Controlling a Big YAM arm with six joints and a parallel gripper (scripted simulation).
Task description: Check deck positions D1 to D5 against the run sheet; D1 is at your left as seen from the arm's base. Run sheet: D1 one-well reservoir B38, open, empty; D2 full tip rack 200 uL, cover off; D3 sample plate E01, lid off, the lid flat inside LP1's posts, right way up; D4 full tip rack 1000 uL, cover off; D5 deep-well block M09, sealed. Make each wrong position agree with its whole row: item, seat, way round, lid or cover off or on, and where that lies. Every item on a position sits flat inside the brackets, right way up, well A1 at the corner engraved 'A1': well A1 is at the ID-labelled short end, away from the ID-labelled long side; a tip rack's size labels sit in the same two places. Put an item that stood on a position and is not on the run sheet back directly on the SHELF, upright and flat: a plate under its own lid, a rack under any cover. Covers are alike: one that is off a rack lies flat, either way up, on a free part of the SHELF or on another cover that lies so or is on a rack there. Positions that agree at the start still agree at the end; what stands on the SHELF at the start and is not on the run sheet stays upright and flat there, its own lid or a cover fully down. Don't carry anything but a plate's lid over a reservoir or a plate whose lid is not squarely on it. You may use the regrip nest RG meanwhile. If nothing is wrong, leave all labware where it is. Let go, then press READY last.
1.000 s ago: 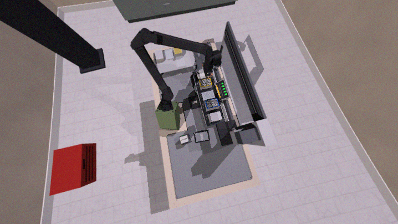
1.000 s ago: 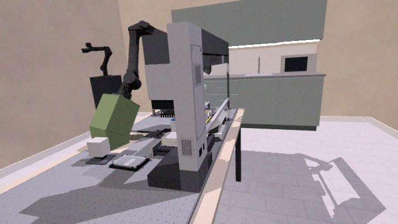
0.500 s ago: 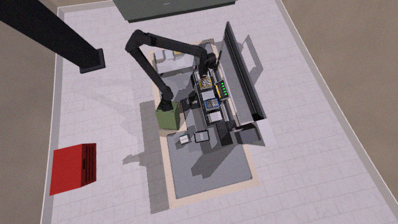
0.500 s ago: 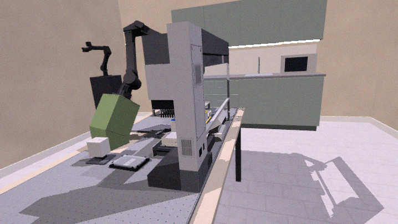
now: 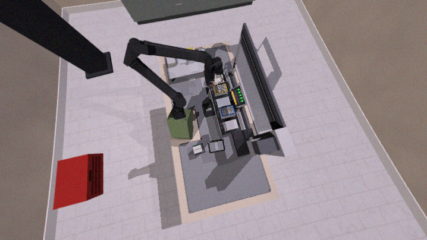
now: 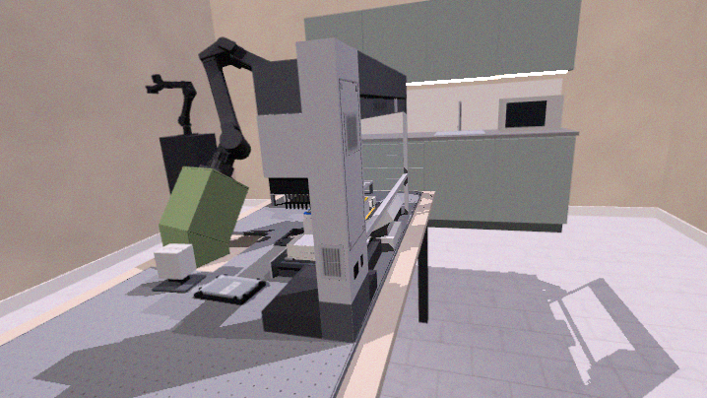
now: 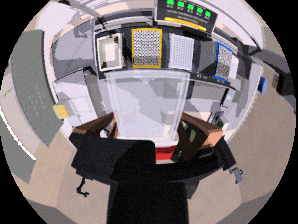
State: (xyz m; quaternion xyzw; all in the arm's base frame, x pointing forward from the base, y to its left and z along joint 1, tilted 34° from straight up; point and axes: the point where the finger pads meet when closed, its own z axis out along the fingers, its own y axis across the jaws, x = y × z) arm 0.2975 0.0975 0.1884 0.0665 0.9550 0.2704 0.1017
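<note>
The gripper (image 7: 148, 137) is clamped on a clear flat lid (image 7: 143, 99); the lid juts forward from between the fingers. Beyond its far edge sits the yellow-framed tip rack (image 7: 147, 47); the green-lit panel (image 7: 184, 11) lies farther off.

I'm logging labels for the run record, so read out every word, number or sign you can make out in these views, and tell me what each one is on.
No text can be read in any view.
Small white box near the green arm base: dark marks on top, too blurred.
Dark status panel beside the deck: green lights and a yellow strip, no legible characters.
Yellow-framed tip rack and blue-framed tip rack: any labels too small.
Clear flat lid held in the jaws: no marking visible.
</note>
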